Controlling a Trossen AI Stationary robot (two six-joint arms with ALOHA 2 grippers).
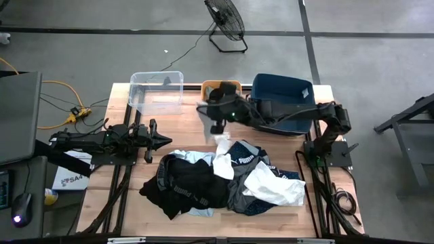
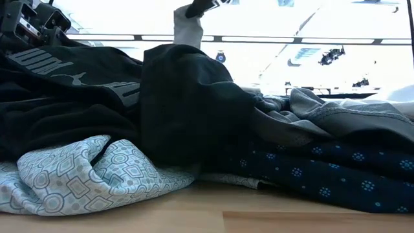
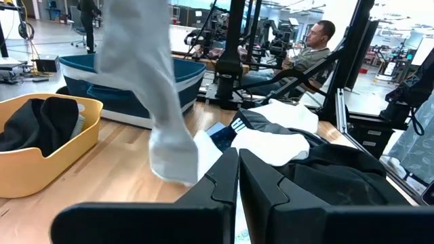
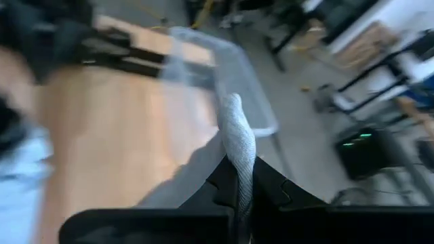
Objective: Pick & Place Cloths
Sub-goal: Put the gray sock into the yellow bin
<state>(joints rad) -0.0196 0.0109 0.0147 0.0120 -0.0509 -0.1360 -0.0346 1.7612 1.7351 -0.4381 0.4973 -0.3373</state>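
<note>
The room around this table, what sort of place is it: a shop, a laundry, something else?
Probably a robotics lab or workshop. The wooden table stands on bare concrete beside a floor fan; behind it a person sits among dark metal frames, and more robot arms show farther back.

A clear bin (image 1: 157, 91), an orange bin (image 1: 218, 87) and a dark blue bin (image 1: 283, 92) line the tabletop's (image 1: 183, 217) far edge, beyond the jaws; a floor fan (image 1: 225, 22) stands farther off, behind them
</note>
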